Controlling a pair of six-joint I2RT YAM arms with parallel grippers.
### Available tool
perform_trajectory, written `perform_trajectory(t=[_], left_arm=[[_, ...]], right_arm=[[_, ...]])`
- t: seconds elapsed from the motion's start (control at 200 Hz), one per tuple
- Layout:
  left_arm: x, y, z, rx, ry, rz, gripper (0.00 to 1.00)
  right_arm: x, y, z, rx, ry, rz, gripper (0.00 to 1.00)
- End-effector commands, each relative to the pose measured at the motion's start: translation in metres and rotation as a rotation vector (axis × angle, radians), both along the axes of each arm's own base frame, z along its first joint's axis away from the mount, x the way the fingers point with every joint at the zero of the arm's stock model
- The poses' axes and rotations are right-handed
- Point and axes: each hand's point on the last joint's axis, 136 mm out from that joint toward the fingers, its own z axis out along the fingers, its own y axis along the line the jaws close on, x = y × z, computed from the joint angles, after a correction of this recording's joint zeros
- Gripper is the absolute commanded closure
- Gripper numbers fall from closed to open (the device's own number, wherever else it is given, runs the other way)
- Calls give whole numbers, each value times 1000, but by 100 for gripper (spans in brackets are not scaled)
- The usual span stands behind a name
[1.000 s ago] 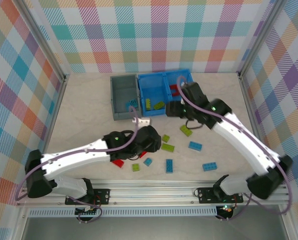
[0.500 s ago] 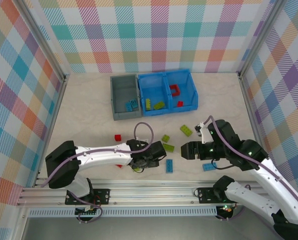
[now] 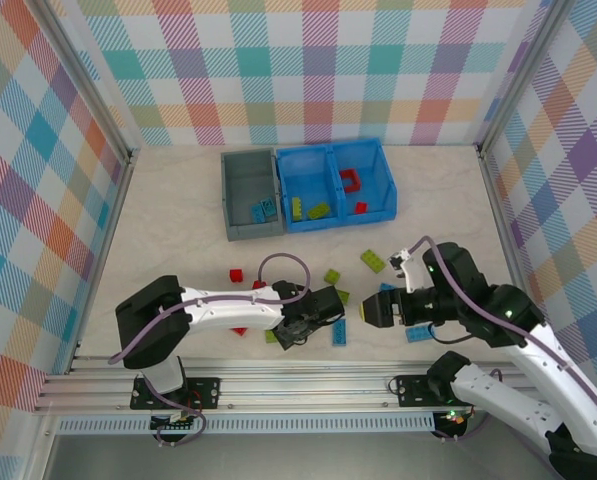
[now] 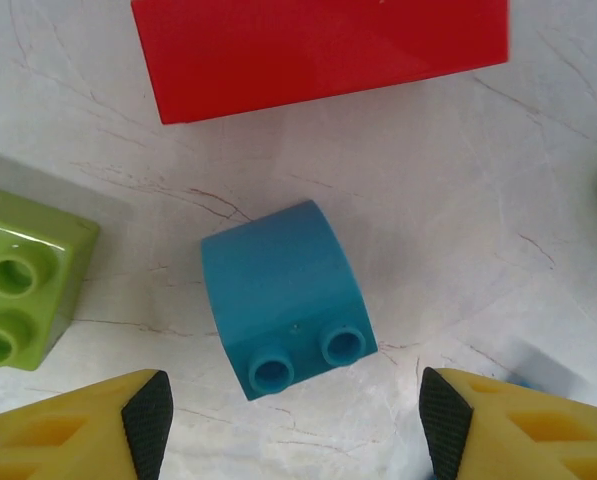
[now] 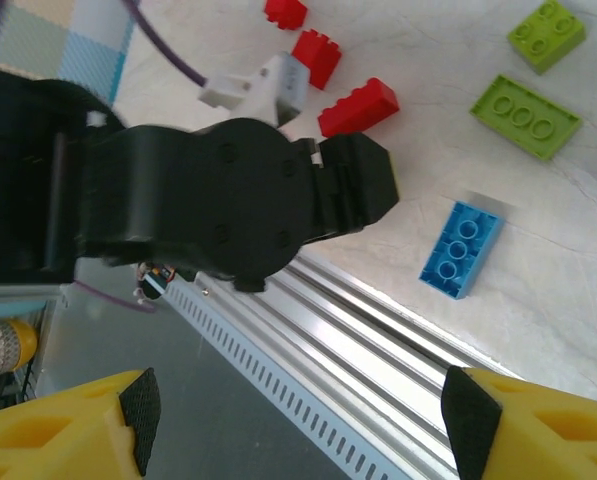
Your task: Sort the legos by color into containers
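Lego (image 4: 288, 298), blue, lies before spread left fingers (image 4: 146, 420).

Before me lies a pale, marbled table (image 3: 168, 210), evenly lit. Plaid walls (image 3: 318, 70) in pastel colours close it in on the left, far and right sides. A metal rail (image 3: 318, 388) runs along the near edge.

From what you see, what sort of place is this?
Probably a robot test booth: checkered walls close it in, a metal rail carries the arms, and toy bricks lie near sorting bins.
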Motion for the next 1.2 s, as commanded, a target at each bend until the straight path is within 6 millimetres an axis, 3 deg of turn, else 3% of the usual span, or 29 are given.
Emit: perform_trajectory(t=[0.0, 0.165, 0.32, 0.495, 0.59, 0.735, 0.84, 0.91, 1.055, 1.195], left_arm=[[4, 5, -9, 13, 11, 68, 34], [11, 12, -13, 49, -13, 80, 40], [15, 16, -22, 55, -13, 81, 51], [20, 13, -19, 61, -26, 62, 64], [25, 11, 5, 45, -82, 36, 67], [46, 15, 79, 67, -247, -48, 67], [69, 33, 116, 83, -306, -82, 68], [91, 53, 130, 122, -307, -105, 68], [147, 94, 145, 191, -276, -143, 69], [203, 119, 148, 313, -272, -190, 69]], right_arm=[[-8, 2, 15, 43, -38, 48, 24], [-8, 3, 11, 48, -19, 44, 24], [-7, 3, 11, 53, -21, 36, 24], [-6, 4, 8, 47, -19, 35, 24], [-5, 5, 13, 60, -34, 41, 25], [3, 11, 34, 95, -96, 48, 25], [14, 23, 45, 131, -130, 62, 25], [26, 33, 47, 148, -148, 56, 27], [56, 55, 45, 118, -228, 32, 29], [81, 84, 36, 22, -380, 9, 28]])
